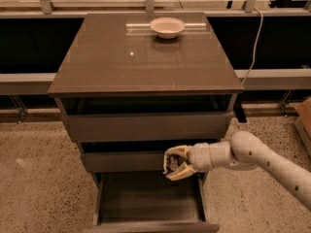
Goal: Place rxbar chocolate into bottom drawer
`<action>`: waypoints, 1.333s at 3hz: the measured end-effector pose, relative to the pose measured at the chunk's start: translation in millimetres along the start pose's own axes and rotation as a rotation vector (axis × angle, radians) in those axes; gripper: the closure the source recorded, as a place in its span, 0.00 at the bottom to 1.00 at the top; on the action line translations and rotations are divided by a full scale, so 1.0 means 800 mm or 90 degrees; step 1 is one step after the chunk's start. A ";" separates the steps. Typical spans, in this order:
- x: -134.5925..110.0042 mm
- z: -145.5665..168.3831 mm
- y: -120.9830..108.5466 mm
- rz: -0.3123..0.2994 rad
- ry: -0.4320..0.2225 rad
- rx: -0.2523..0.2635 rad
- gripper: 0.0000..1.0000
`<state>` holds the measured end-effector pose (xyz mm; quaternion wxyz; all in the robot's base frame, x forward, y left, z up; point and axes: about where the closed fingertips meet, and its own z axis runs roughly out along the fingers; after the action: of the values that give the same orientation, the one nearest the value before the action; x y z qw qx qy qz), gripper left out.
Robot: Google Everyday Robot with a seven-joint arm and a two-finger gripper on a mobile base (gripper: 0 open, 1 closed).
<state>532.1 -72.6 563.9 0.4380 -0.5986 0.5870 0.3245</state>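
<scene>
The bottom drawer (146, 204) of the grey-brown cabinet stands pulled out, its shallow tray showing nothing inside. My gripper (171, 164) hangs in front of the middle drawer, just above the back of that open tray, reaching in from the right. Between its cream fingers (181, 174) sits the rxbar chocolate (166, 164), a small dark bar with white marks, mostly hidden by the fingers. The gripper is shut on it.
A white bowl (167, 27) rests at the back of the cabinet top (131, 62). The two upper drawers (146, 126) are slightly ajar. A cable (253, 42) hangs at the right, and a cardboard box (304, 118) sits at the far right on the speckled floor.
</scene>
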 end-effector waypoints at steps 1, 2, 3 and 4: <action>0.090 0.032 0.026 0.029 0.014 0.006 1.00; 0.090 0.032 0.026 0.029 0.014 0.006 1.00; 0.127 0.034 0.019 0.034 0.063 0.034 1.00; 0.254 0.018 0.010 0.032 0.134 0.124 1.00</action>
<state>546.6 -144.1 373.7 0.4215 -0.5693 0.6732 0.2122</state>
